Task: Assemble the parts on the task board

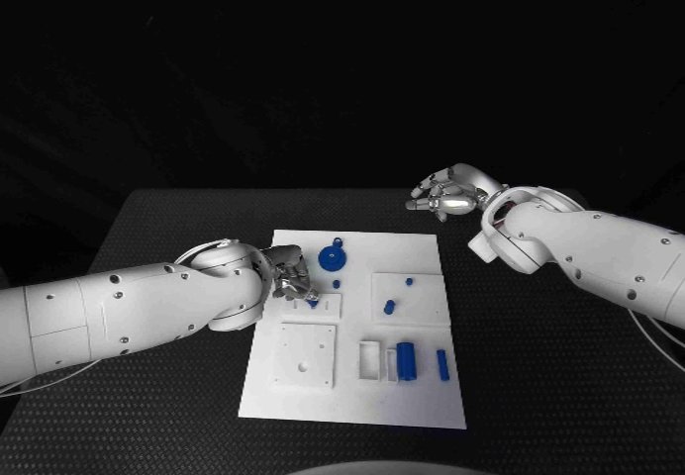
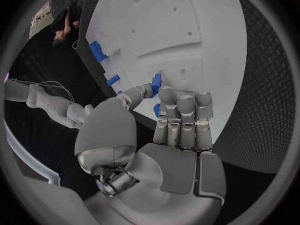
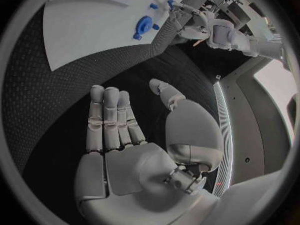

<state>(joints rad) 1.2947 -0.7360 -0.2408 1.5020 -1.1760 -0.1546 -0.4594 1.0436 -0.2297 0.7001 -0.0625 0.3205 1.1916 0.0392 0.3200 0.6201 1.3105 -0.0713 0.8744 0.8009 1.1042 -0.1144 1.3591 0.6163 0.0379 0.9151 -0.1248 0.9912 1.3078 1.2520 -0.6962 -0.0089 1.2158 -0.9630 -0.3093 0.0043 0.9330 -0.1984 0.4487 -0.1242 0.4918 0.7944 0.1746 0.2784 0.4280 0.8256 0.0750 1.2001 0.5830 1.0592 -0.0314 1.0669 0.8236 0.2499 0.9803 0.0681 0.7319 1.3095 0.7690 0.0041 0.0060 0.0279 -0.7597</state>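
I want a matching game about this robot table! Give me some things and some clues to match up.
Things:
1. left robot hand
2. right robot hand
3. blue round part
4. task board

Clues:
A. white plate in the middle of the table
B. lies near the board's far edge
C. pinches a small blue part over the board
D. holds nothing, out past the board's far right corner

Pairs: 1-C, 2-D, 3-B, 4-A

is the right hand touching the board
Apart. The head view shows the right hand beyond the board, with black table between them.
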